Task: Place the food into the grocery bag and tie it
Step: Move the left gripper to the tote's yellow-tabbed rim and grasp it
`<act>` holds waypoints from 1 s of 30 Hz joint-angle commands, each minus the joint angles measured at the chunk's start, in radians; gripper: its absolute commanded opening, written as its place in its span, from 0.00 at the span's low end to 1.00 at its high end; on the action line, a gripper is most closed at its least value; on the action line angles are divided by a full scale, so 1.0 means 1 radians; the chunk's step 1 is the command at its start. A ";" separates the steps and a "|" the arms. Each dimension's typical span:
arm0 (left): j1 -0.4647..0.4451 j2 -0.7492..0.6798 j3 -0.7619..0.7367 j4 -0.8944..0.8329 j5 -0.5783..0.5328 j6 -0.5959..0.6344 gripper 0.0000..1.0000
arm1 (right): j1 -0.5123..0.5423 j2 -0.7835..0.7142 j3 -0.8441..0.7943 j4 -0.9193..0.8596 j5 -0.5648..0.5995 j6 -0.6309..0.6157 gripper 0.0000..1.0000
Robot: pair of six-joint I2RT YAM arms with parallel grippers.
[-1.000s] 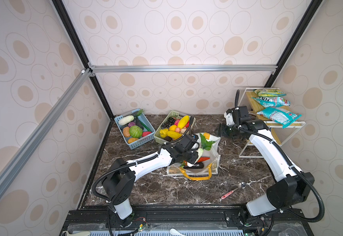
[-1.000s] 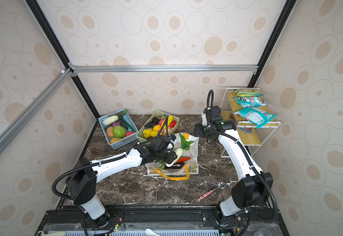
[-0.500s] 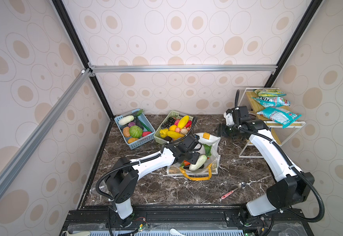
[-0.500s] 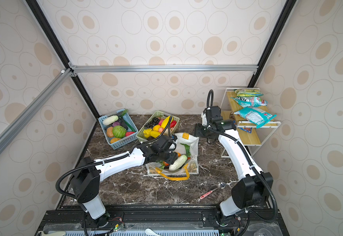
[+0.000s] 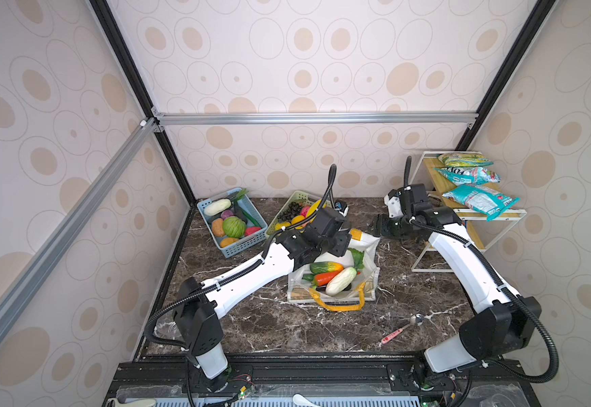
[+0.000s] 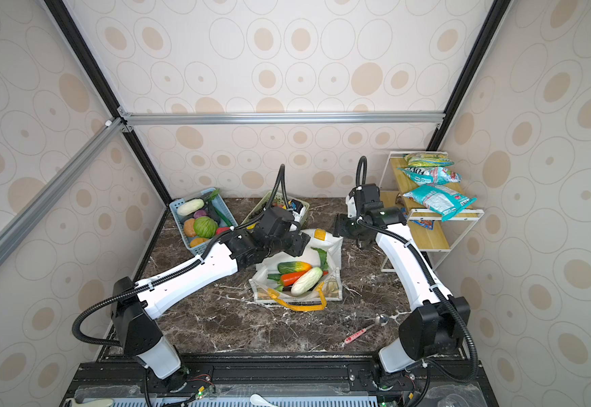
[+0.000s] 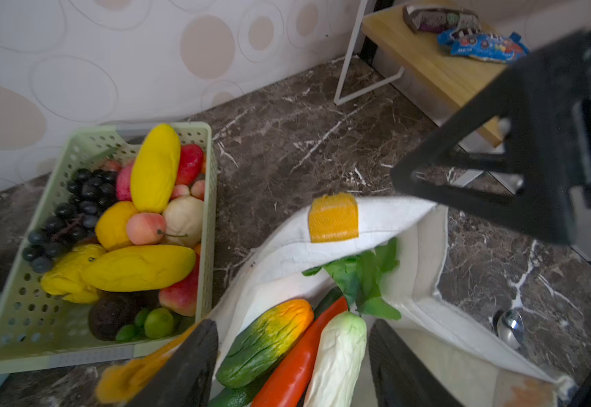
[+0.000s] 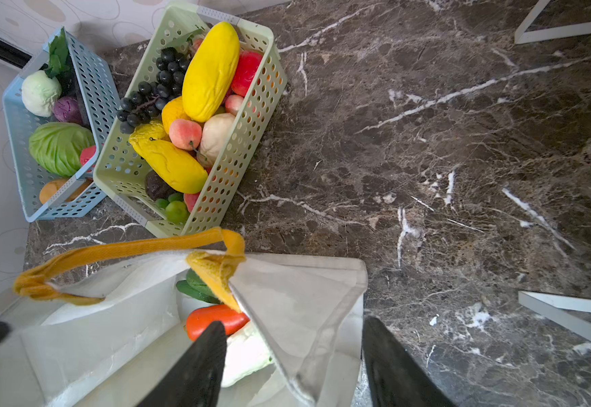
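Observation:
The white grocery bag (image 5: 369,253) (image 6: 332,246) stands open mid-table, one yellow handle (image 5: 339,307) hanging over its near side. Inside lie an orange-green gourd (image 5: 325,267) (image 7: 269,338), an orange carrot (image 5: 327,277) (image 7: 297,363) and a white piece (image 5: 340,280) (image 7: 339,356). My left gripper (image 5: 343,243) (image 7: 292,327) hovers open and empty over the bag's far left rim. My right gripper (image 5: 380,227) (image 8: 292,324) hangs open above the far right corner of the bag (image 8: 297,299), touching nothing. A teal snack packet (image 5: 480,201) lies on the shelf.
A blue basket (image 5: 244,248) and a green basket (image 5: 280,215) (image 7: 209,176) of toy produce stand at the back left. A wood-and-wire shelf (image 5: 463,225) with more packets is at the right. A spoon (image 5: 403,329) lies near the front right.
My left gripper opened and let the white piece drop into the bag, then drew back toward the bag's far left rim. The right arm has not moved.

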 commanded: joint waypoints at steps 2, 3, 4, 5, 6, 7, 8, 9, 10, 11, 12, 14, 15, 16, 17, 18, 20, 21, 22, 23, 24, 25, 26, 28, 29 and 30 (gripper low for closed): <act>-0.002 0.040 0.129 -0.083 -0.126 0.135 0.73 | -0.008 -0.033 -0.010 -0.015 -0.016 -0.007 0.64; 0.002 0.055 0.153 -0.095 -0.127 0.158 0.75 | -0.008 -0.035 -0.011 -0.014 -0.016 -0.007 0.65; 0.007 0.069 0.172 -0.106 -0.127 0.177 0.76 | -0.008 -0.037 -0.013 -0.014 -0.016 -0.007 0.65; 0.013 0.086 0.197 -0.118 -0.124 0.196 0.78 | -0.008 -0.037 -0.014 -0.014 -0.017 -0.007 0.64; 0.021 0.104 0.222 -0.138 -0.115 0.213 0.79 | -0.008 -0.039 -0.015 -0.014 -0.019 -0.008 0.64; 0.029 0.120 0.243 -0.153 -0.106 0.225 0.80 | -0.008 -0.039 -0.015 -0.015 -0.020 -0.006 0.65; 0.036 0.137 0.264 -0.171 -0.098 0.239 0.81 | -0.008 -0.039 -0.016 -0.015 -0.020 -0.007 0.65; 0.045 0.151 0.283 -0.190 -0.083 0.253 0.82 | -0.008 -0.041 -0.016 -0.017 -0.021 -0.006 0.64; 0.052 0.162 0.294 -0.201 -0.068 0.267 0.82 | -0.008 -0.042 -0.015 -0.017 -0.021 -0.007 0.65; 0.060 0.171 0.302 -0.211 -0.051 0.279 0.83 | -0.008 -0.044 -0.015 -0.017 -0.020 -0.007 0.65; 0.071 0.180 0.306 -0.216 -0.035 0.288 0.83 | -0.008 -0.045 -0.016 -0.018 -0.021 -0.006 0.64; 0.089 0.193 0.310 -0.225 -0.001 0.307 0.83 | -0.008 -0.045 -0.015 -0.019 -0.022 -0.006 0.64; 0.099 0.200 0.311 -0.230 0.011 0.319 0.84 | -0.008 -0.045 -0.017 -0.017 -0.024 -0.005 0.64; 0.107 0.207 0.312 -0.233 0.015 0.327 0.84 | -0.008 -0.044 -0.017 -0.016 -0.025 -0.004 0.65; 0.113 0.213 0.311 -0.234 0.019 0.334 0.84 | -0.008 -0.042 -0.017 -0.014 -0.028 -0.003 0.64; 0.122 0.219 0.310 -0.232 0.027 0.342 0.85 | -0.008 -0.040 -0.017 -0.013 -0.030 -0.002 0.64; 0.135 0.227 0.300 -0.224 0.044 0.354 0.85 | -0.008 -0.038 -0.016 -0.016 -0.033 -0.001 0.64; 0.145 0.231 0.298 -0.221 0.055 0.358 0.85 | -0.008 -0.038 -0.016 -0.017 -0.032 0.000 0.64; 0.152 0.237 0.296 -0.218 0.064 0.361 0.85 | -0.008 -0.037 -0.016 -0.018 -0.033 0.000 0.65; 0.160 0.245 0.296 -0.218 0.073 0.366 0.85 | -0.008 -0.039 -0.017 -0.018 -0.032 0.002 0.64; 0.167 0.252 0.296 -0.217 0.078 0.371 0.85 | -0.008 -0.040 -0.018 -0.017 -0.032 0.004 0.64; 0.172 0.258 0.297 -0.218 0.087 0.377 0.85 | -0.008 -0.042 -0.022 -0.016 -0.034 0.004 0.64; 0.177 0.268 0.297 -0.220 0.099 0.383 0.85 | -0.008 -0.042 -0.021 -0.016 -0.033 0.005 0.64; 0.184 0.283 0.296 -0.226 0.125 0.394 0.84 | -0.008 -0.043 -0.022 -0.017 -0.033 0.006 0.64; 0.189 0.290 0.296 -0.231 0.143 0.401 0.83 | -0.008 -0.044 -0.021 -0.018 -0.033 0.006 0.64; 0.191 0.295 0.293 -0.231 0.157 0.407 0.82 | -0.008 -0.045 -0.022 -0.018 -0.033 0.006 0.65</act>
